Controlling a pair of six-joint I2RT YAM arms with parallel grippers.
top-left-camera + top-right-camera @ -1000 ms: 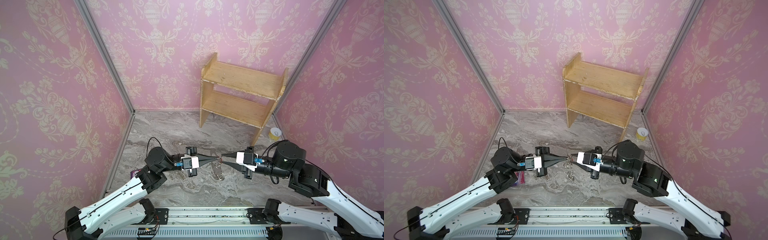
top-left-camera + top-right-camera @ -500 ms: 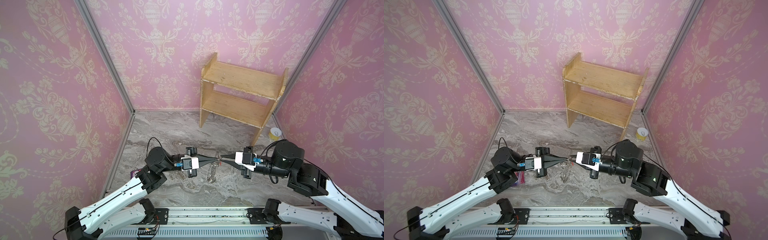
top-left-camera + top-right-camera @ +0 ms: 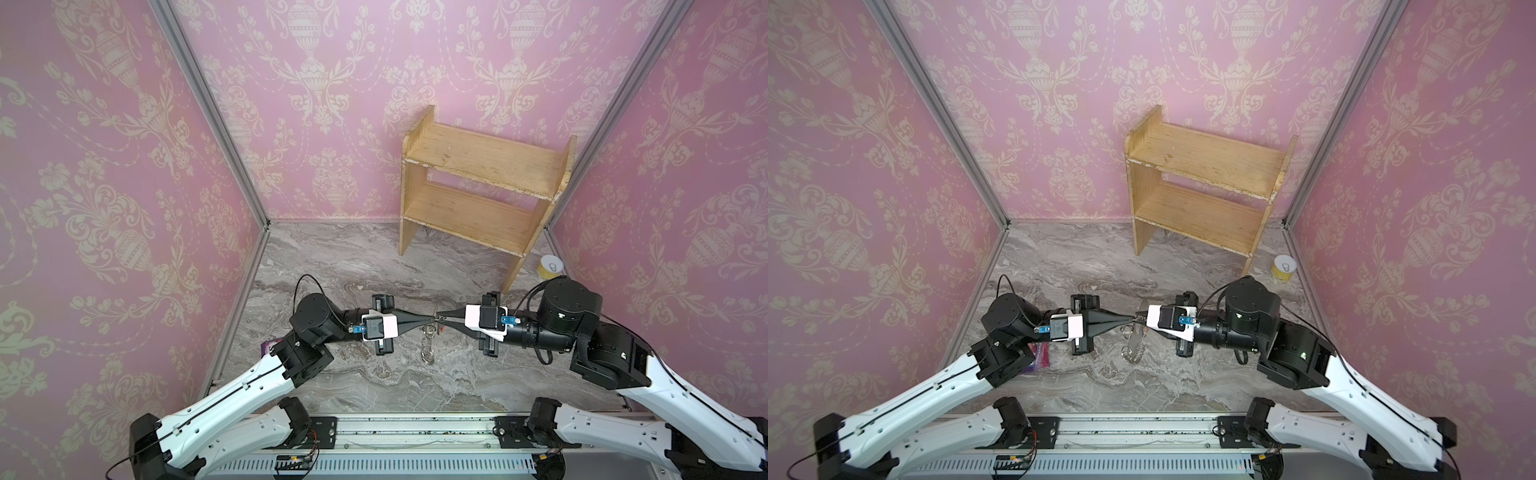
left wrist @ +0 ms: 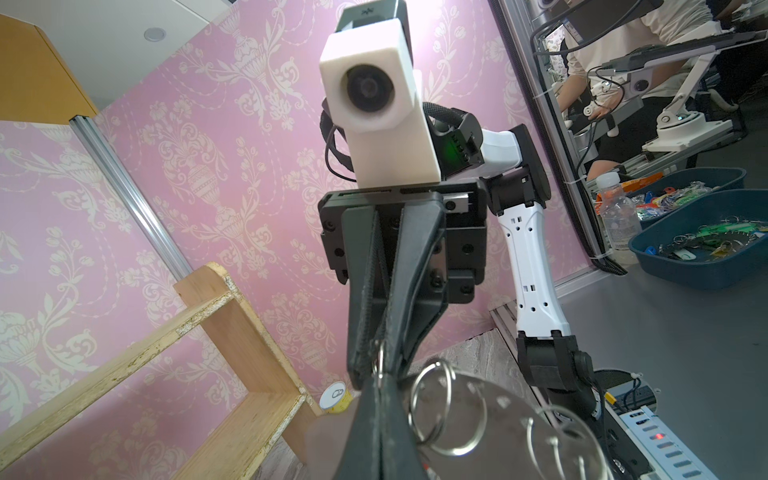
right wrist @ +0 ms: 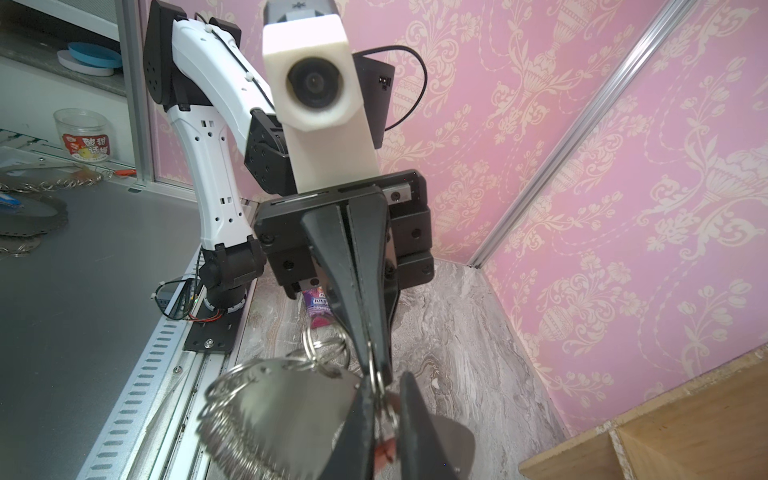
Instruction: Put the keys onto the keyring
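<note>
Purple packet (image 3: 269, 345) lies on the marble surface (image 3: 353, 257) at far left, partly under the left arm. Left end effector (image 3: 430, 321) has its fingers together, pinching a split ring of the keyring (image 3: 428, 347), which hangs below the tips mid-scene. Right end effector (image 3: 440, 320) meets it tip to tip, clamped on the keys (image 3: 441, 328); the red tag sits just right of the keyring's top. Wooden shelf (image 3: 478, 187) stands behind, with a yellow can (image 3: 550, 266) by its right leg. Both are well apart from the grip. Both top views show the keyring edge-on and thin. The right wrist view shows the keyring (image 5: 282, 407) flat with its row of rings, and the keys (image 5: 384, 451) between the fingers. The left wrist view shows the rings but only a bit of the tag.
</note>
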